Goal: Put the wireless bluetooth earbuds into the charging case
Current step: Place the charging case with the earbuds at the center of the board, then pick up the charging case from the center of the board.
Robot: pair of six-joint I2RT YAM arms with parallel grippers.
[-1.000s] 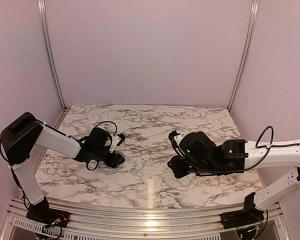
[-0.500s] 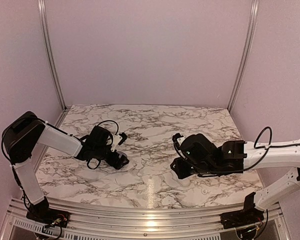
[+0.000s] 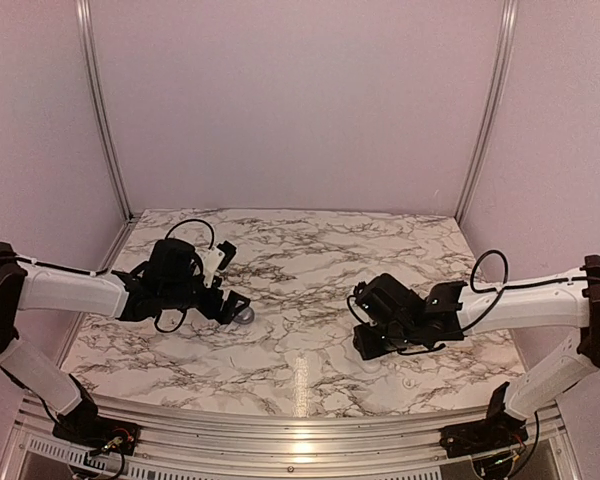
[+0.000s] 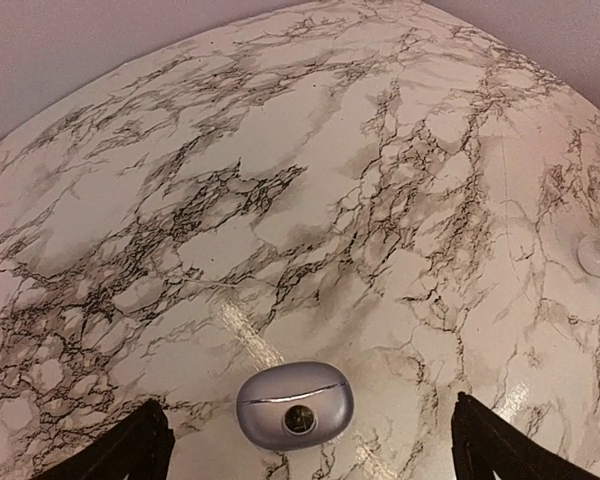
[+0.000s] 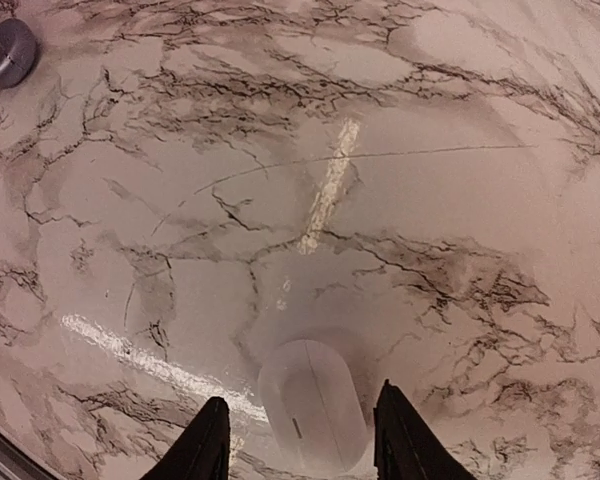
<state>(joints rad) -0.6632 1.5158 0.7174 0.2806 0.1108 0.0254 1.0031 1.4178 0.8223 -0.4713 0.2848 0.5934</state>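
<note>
Here, on the near side, the right gripper [image 5: 302, 405] has its jaws partly apart, straddling a white oval shell [image 5: 310, 400] that lies flat on the marble table [image 5: 430, 150]. Neither jaw looks pressed against it. The shell is smooth and rounded, so a squeeze off its middle would likely squirt it sideways across the glossy marble.

Further out, the left gripper [image 4: 310, 405] hangs with its jaws wide apart above and short of the charging case [image 4: 295, 403], a greyish-lavender oval with a curved seam and one dark round spot. I cannot tell whether that spot is one of the earbuds, seated, or an empty well, and no loose earbuds show anywhere. A careless nudge could tip out whatever sits there.

No brand or writing is readable; there is only a tiny dark slit on the white shell.
</note>
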